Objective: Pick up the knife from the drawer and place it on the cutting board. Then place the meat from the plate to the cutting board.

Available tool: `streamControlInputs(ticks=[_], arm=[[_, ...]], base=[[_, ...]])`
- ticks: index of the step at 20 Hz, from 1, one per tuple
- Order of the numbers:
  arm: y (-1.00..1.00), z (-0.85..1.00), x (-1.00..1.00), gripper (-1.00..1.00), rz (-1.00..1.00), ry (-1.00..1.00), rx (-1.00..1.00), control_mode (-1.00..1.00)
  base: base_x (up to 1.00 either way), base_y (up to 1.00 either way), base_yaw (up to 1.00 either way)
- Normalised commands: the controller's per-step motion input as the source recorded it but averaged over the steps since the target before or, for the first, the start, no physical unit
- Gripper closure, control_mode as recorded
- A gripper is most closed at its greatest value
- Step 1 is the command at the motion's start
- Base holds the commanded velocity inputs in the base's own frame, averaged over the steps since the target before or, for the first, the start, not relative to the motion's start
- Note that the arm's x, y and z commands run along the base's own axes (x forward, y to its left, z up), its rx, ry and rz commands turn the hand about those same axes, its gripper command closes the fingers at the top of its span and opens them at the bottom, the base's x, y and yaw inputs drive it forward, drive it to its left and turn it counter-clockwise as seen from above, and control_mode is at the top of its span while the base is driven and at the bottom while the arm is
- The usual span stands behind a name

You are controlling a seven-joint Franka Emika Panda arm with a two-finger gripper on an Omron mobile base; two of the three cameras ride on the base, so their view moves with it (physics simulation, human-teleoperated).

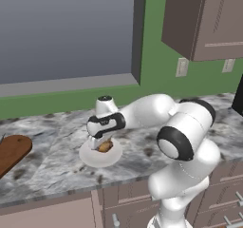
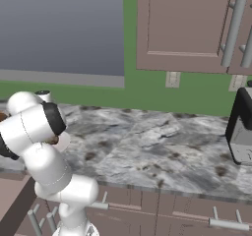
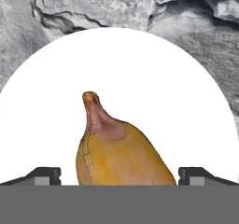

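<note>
The meat (image 3: 119,153), a golden-brown lump with a narrow tip, lies on the round white plate (image 3: 121,69) on the marbled counter. My gripper (image 3: 120,176) is open and hangs low over the plate, one fingertip on each side of the meat and neither touching it. From the left base view the gripper (image 1: 102,144) points down onto the plate (image 1: 90,158) over the meat (image 1: 105,147). The dark reddish cutting board (image 1: 12,151) lies at the left edge. A thin grey sliver (image 1: 2,138) at its far end may be the knife. A mauve panel (image 2: 12,205) juts out low left, possibly the drawer.
A dark appliance (image 2: 241,132) stands at the counter's right end. Wall cabinets (image 2: 187,28) hang above, and a window (image 1: 66,30) is at the left. The counter's front edge (image 1: 71,189) runs just in front of the plate, with bare marble between plate and board.
</note>
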Motion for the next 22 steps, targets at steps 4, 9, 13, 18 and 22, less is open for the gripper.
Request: streamControlInputs(ticks=[4, 9, 13, 18, 22], arm=[[0.0, -0.11, 0.01, -1.0, 0.0, 0.0, 0.0, -1.0], [0.0, -0.13, -0.3, -1.0, 0.05, 0.0, -0.02, -1.0], [0.0, 0.0, 0.0, -1.0, 0.03, 0.0, 0.0, -1.0], [-0.08, -0.12, 0.0, -1.0, 0.05, 0.0, 0.0, -1.0], [-0.02, -0.05, 0.0, -1.0, 0.06, 0.0, 0.0, -1.0]], base=[[0.0, 0.0, 0.0], [0.0, 0.0, 0.0], [0.0, 0.0, 0.0], [0.0, 0.0, 0.0], [0.0, 0.0, 0.0]])
